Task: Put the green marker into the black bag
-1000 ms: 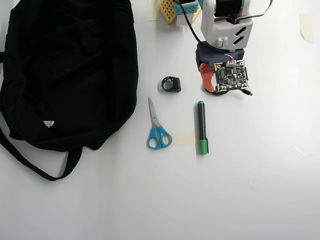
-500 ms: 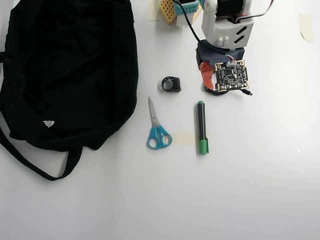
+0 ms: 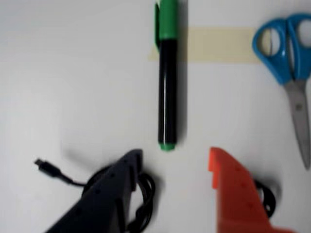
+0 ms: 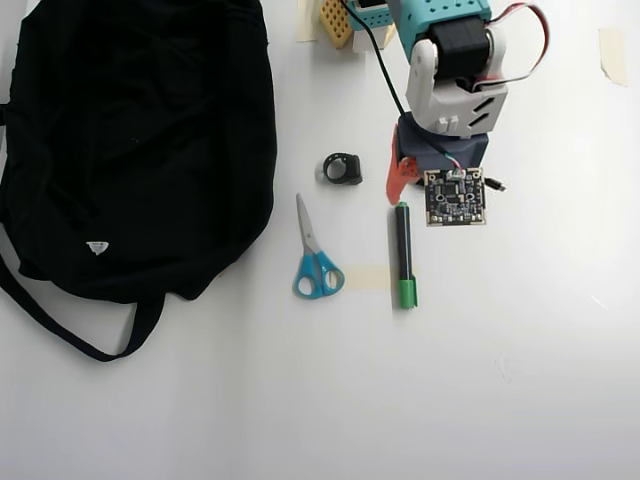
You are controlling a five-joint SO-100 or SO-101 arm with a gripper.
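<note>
No readable lettering showed anywhere; the black bag, filling the upper left of the overhead view, bore only a small white triangular tag. The green marker lay on the table at centre, just right of the blue scissors. Only the wrist view showed the gripper partly open and empty just below the marker's end, and it lacked the bag.

A hobbyist's bench: white tabletop, masking-tape strips, bare circuit board on the arm.
</note>
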